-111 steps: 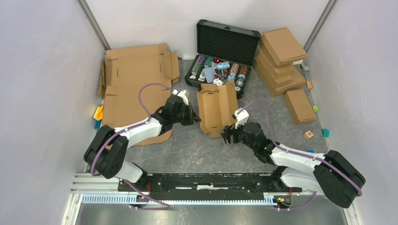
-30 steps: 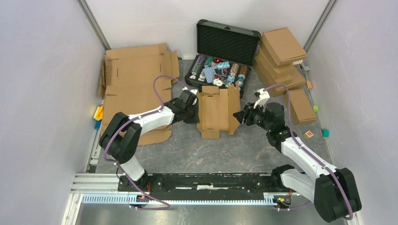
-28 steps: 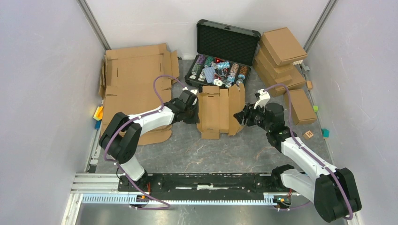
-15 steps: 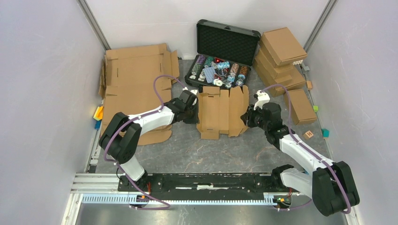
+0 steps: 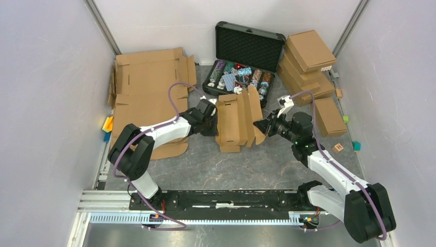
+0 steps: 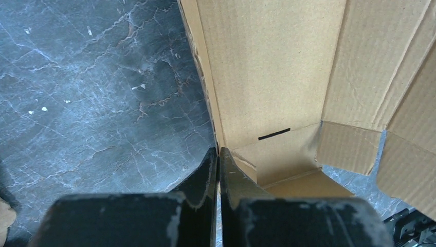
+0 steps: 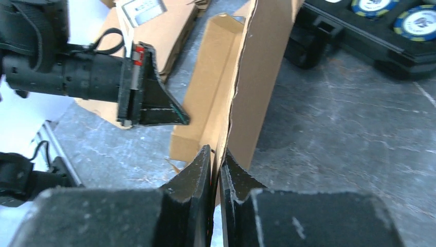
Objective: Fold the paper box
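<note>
My left gripper (image 6: 218, 153) is pinched tight on the left wall of the paper box (image 5: 234, 121), which sits on the table (image 5: 205, 159) between the arms, just in front of the black case (image 5: 247, 49). My right gripper (image 7: 216, 154) clamps the raised right flap. I'd swing that flap inward along its crease, slowly, with the left side anchoring.

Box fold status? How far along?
Early. Done: the left side of the paper box looks folded up, pinched by the left gripper. In hand: the right gripper pinches the right flap, raised steeply. Left: closing it; the box lies open, tabs untucked.
</note>
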